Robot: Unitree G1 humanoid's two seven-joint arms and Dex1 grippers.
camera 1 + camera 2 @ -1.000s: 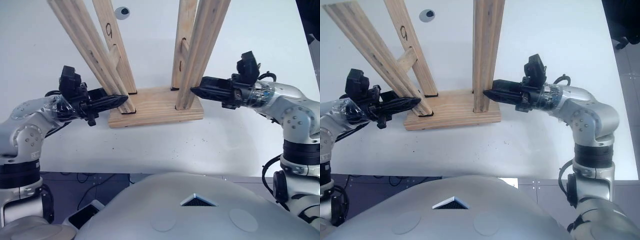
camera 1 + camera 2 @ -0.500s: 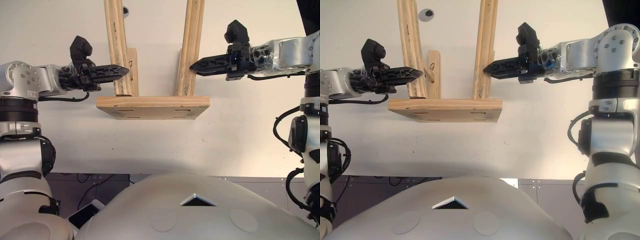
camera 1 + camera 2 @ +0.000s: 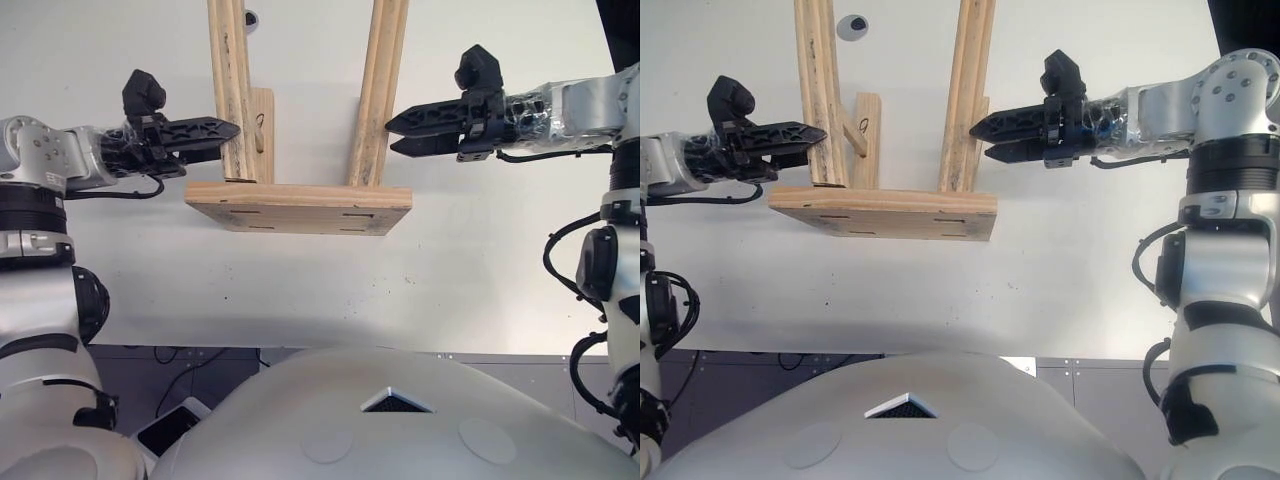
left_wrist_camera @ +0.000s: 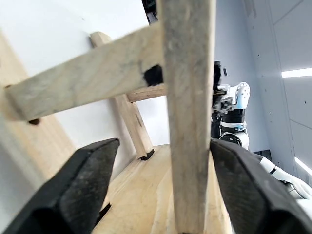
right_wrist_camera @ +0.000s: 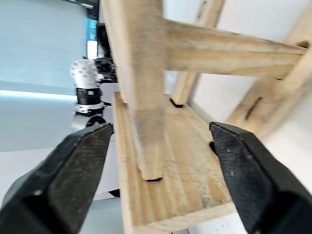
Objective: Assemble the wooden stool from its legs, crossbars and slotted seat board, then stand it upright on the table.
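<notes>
- The stool is put together. Its seat board is at the end nearest the robot, and its legs run away across the white worktop.
- I cannot tell whether the stool lies flat or is tipped.
- The left gripper is at the left leg, just above the seat board. Its fingers are spread apart with the leg between them, and a gap shows on one side.
- A crossbar joins that leg just beyond the fingers.
- The right gripper is at the right leg. Its fingers are spread wide on either side of the leg and clamp nothing.
</notes>
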